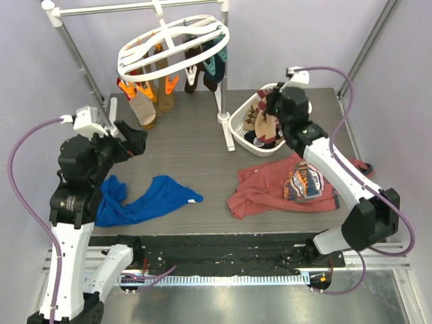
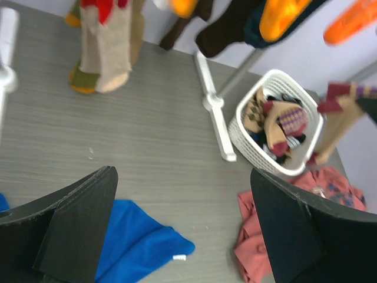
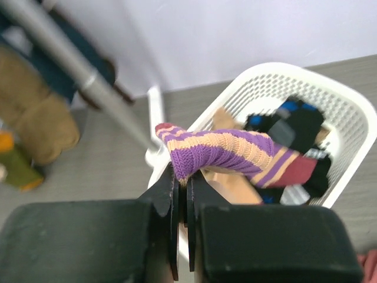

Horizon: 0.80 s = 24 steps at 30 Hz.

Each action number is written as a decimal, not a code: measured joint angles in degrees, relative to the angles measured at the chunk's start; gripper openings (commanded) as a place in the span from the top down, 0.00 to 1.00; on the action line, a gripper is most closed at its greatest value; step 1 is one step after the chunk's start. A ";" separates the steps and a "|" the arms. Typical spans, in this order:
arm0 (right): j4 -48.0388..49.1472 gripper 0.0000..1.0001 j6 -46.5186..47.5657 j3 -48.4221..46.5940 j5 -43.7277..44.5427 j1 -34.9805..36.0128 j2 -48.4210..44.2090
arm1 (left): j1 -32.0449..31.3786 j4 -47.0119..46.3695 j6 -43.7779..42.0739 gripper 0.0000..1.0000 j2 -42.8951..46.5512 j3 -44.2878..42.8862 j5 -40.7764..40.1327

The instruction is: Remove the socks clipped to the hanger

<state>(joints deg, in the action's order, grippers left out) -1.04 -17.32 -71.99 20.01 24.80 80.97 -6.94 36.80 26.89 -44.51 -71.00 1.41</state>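
Observation:
The white oval hanger [image 1: 172,44] hangs from the rail at the back, with orange and teal clips. Several socks stay clipped to it: a beige one [image 1: 143,108] [image 2: 106,53], a tan one [image 1: 165,94] and dark ones [image 1: 202,75] [image 2: 230,26]. My left gripper [image 1: 138,142] [image 2: 181,173] stands wide open over the table, below and left of the hanger, holding nothing. My right gripper [image 1: 273,101] [image 3: 182,177] is shut on the edge of a purple-and-tan striped sock [image 3: 224,150] [image 2: 341,118], which dangles over the basket.
A white lattice basket [image 1: 237,125] [image 3: 347,112] [image 2: 250,141] at the back right holds several loose socks. A blue shirt [image 1: 152,199] lies front left and a red printed shirt [image 1: 270,185] front right. The rail stand's post and foot [image 1: 226,131] stand between hanger and basket.

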 measured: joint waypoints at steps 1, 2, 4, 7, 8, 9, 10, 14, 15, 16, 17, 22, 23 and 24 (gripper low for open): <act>-0.50 0.94 -0.59 -1.88 -0.85 -2.03 1.25 | -0.20 0.00 0.20 0.00 0.81 1.25 0.74; -0.61 0.94 -1.11 -3.63 -1.60 -3.82 2.71 | -0.50 -0.09 0.76 0.00 1.70 2.91 2.40; -0.76 0.93 -2.36 -6.75 -2.54 -6.97 5.86 | -0.68 -0.17 1.40 0.00 2.89 4.79 4.85; -0.57 0.91 -4.26 -9.57 -3.82 -10.25 10.64 | -0.94 -0.50 2.10 0.00 3.89 7.19 7.78; -0.52 0.89 -5.68 -10.62 -4.90 -11.34 12.76 | -1.01 -0.50 2.36 0.00 3.93 7.85 8.39; -0.42 0.86 -7.13 -11.47 -6.01 -12.11 14.86 | -1.16 -0.50 2.58 0.00 3.93 8.35 8.94; -0.37 0.79 -8.79 -12.15 -7.04 -12.79 17.09 | -1.31 -0.50 2.71 0.00 3.93 8.70 9.31; -0.81 0.62 -13.81 -12.98 -9.35 -14.34 24.59 | -1.90 -0.61 2.95 0.00 3.93 8.98 10.62; -1.11 0.59 -15.32 -12.98 -9.73 -14.47 26.14 | -2.10 -0.83 2.97 0.00 3.93 9.07 11.08; -1.38 0.51 -16.52 -12.96 -10.19 -14.56 27.47 | -2.25 -1.22 2.97 0.00 3.93 9.25 11.56; -1.60 0.45 -17.64 -12.85 -10.54 -14.56 28.55 | -2.49 -1.60 2.97 0.00 3.93 9.55 12.26; -3.61 0.01 -20.28 -12.61 -10.80 -14.53 29.40 | -3.13 -1.86 2.97 0.00 3.93 9.97 14.93; -4.13 0.00 -20.50 -12.83 -10.69 -14.53 29.27 | -3.23 -1.86 3.02 0.00 3.93 9.97 15.39; -5.62 0.00 -20.31 -13.44 -10.62 -14.53 28.98 | -3.37 -1.86 3.06 0.00 3.91 9.97 15.85</act>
<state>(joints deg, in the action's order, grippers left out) -6.66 -37.63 -85.43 9.39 10.26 109.95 -10.31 34.94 29.95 -40.60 -61.04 17.26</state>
